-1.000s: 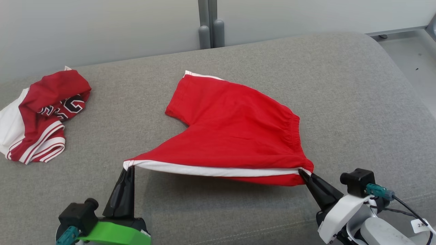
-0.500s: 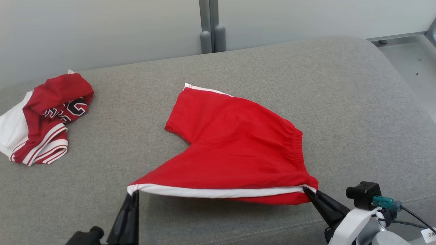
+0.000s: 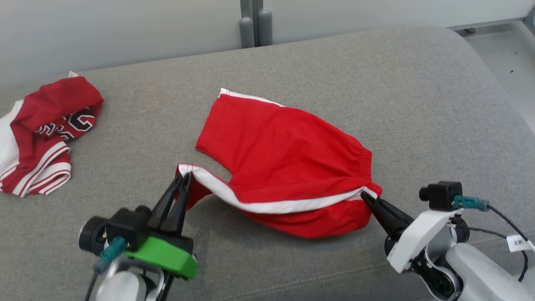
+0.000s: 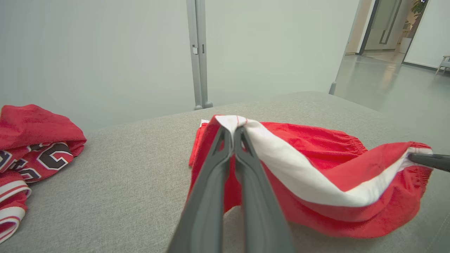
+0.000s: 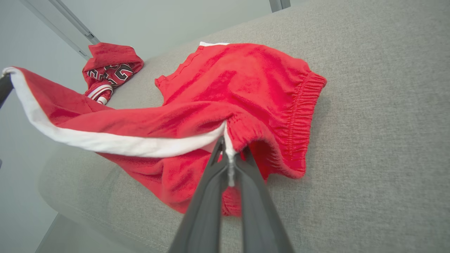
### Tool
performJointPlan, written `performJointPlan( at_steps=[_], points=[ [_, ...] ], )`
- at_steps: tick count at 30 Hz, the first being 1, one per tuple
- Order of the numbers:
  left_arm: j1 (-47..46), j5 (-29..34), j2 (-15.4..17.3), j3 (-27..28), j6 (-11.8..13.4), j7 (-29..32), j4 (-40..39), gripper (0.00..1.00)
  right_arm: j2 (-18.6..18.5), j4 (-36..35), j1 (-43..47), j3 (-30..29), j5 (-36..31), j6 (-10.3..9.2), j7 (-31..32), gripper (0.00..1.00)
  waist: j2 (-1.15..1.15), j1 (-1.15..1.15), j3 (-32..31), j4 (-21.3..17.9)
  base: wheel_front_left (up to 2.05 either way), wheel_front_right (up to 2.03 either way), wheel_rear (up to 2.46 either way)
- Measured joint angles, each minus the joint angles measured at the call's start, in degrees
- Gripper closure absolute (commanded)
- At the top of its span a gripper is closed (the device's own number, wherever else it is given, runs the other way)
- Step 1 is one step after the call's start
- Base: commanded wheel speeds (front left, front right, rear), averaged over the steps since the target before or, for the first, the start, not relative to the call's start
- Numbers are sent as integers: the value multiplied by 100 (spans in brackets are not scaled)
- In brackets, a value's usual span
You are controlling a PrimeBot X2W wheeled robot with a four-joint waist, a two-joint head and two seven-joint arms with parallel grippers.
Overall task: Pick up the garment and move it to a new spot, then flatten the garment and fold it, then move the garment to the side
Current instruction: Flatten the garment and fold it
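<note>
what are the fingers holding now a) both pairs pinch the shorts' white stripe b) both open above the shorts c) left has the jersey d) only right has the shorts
a: the left fingers and right fingers are each shut on one end of the white stripe on the shorts.

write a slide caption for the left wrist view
Left tool pinches the white-striped hem of the red shorts above the cushion; right tool holds the waistband end.
</note>
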Motion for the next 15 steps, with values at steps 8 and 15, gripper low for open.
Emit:
performJointPlan(
  at_steps=[8,15],
  points=[
    [-1800,144,1,125,0,558,894,100,232,443,-1003,-301,557,-1,407,100,0,0,561,-178,0,0,0],
    [-2892,282,7,135,-27,928,1604,100,458,767,-1557,-375,824,-1,601,100,0,0,1083,-372,0,0,0]
  ],
)
